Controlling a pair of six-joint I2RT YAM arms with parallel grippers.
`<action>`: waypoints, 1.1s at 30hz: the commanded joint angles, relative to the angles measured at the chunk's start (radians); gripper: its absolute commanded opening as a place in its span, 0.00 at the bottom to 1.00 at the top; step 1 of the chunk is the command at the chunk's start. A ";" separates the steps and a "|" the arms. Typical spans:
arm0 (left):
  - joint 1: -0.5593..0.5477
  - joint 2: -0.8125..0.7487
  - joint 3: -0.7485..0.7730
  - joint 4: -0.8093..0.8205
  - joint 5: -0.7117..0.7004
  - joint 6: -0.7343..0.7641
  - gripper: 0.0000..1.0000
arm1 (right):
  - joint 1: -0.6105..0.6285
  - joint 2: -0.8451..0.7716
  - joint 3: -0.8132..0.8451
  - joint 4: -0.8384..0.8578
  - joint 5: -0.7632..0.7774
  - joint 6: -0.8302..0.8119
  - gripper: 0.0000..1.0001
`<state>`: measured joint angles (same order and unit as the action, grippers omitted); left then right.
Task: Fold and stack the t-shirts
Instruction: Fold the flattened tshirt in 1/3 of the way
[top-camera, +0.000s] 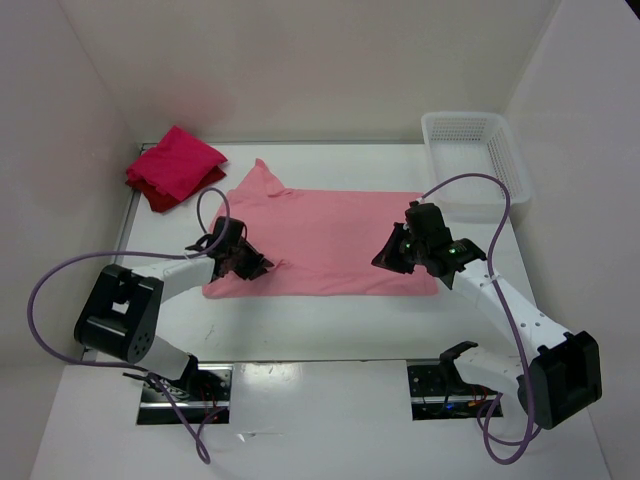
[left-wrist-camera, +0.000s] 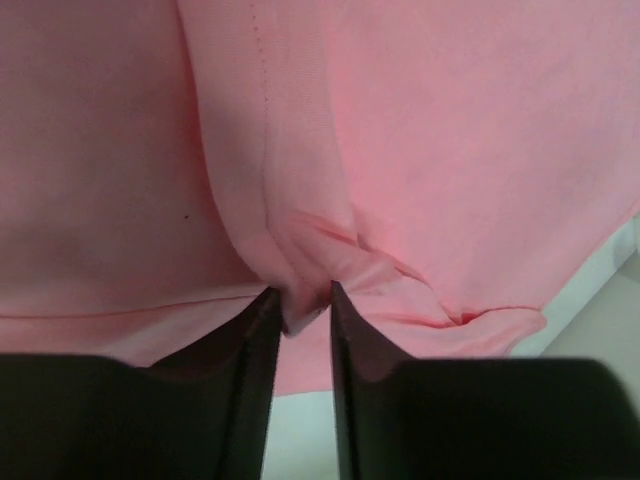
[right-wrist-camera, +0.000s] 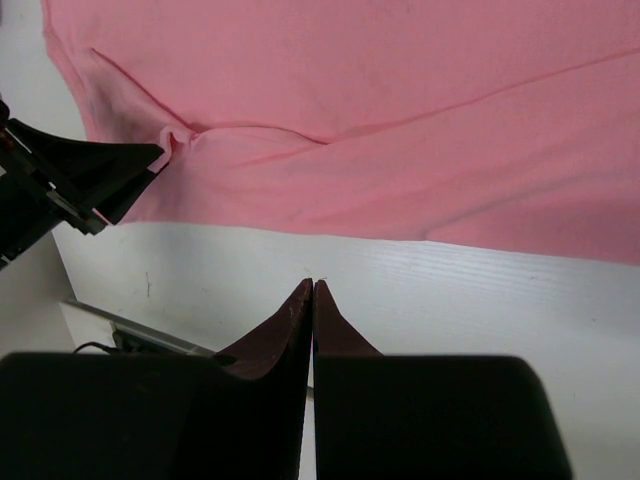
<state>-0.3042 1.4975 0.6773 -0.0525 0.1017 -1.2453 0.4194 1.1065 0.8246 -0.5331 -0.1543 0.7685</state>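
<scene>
The salmon pink t-shirt (top-camera: 330, 240) lies spread flat at the middle of the table (top-camera: 330, 335), a long rectangle with one sleeve poking out toward 11 o'clock. The left hand (left-wrist-camera: 303, 297) is closed on a small pucker of cloth at the shirt's 7 o'clock corner. The fabric bunches between the two fingers and touches both, so it reads as a pinch, though a shallow one. The right hand (right-wrist-camera: 312, 290) is closed tip to tip with nothing in it, above the shirt's near hem, toward 5 o'clock.

The step looks like taking the near edge at both ends and folding it toward 12 o'clock. To do it well, the left pinch should probably sit deeper and take every layer at the corner, or the plies may peel apart on the lift. The right hand needs to open, reach onto the hem and take a matching bite level with the left one. Both should then rise together so the crease runs straight.

In the right hand's view, the hem lies just ahead at 12 o'clock, apart from the fingertips, and the left hand's grip sits at its 10 o'clock. The crimson t-shirt (top-camera: 178, 160) rests on the dark red t-shirt (top-camera: 165, 197) at the table's 10 o'clock corner, well apart from both hands. The white basket (top-camera: 510, 160) stands at 1 o'clock.
</scene>
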 joint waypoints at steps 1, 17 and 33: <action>-0.004 0.001 0.053 0.037 -0.023 -0.022 0.30 | 0.012 -0.025 0.007 0.019 0.012 -0.003 0.05; -0.042 0.246 0.359 0.028 -0.022 0.116 0.29 | 0.012 0.035 -0.002 0.048 0.030 -0.003 0.06; 0.016 -0.218 0.058 -0.129 -0.109 0.205 0.40 | 0.021 0.122 -0.041 0.074 0.082 0.032 0.00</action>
<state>-0.3225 1.3289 0.8417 -0.1333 0.0071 -1.0515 0.4213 1.1873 0.7933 -0.5163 -0.1059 0.7868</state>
